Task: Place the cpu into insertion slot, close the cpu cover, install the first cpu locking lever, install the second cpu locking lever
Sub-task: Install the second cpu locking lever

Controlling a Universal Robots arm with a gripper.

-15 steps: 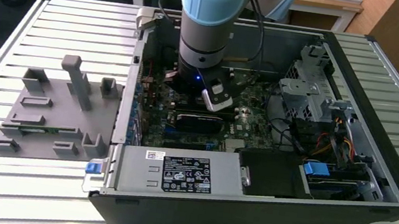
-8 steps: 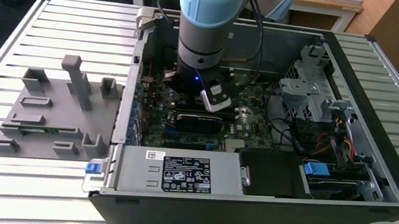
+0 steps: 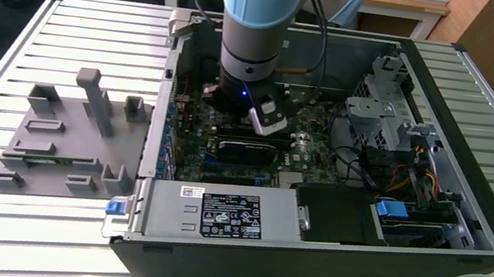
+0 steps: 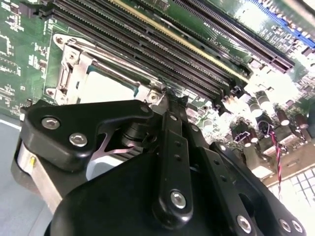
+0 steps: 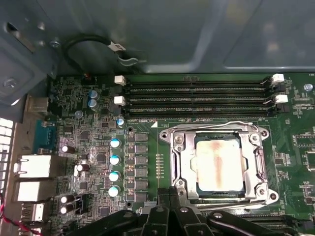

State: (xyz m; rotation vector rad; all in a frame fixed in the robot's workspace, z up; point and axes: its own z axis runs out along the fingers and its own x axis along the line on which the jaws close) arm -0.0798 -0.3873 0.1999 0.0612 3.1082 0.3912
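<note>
Already seated: cpu [image 5: 219,166] under closed cpu cover [image 5: 179,164], claw [image 5: 170,194] beside.

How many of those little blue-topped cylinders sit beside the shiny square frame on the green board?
4 in a column, beside the cpu cover. Similar ones sit farther up; the claw may hide more.

Dull, stained metal cpu [image 5: 219,166] inside shiny metal cpu cover [image 5: 179,160]; matt black pincer [image 5: 170,194].
</note>
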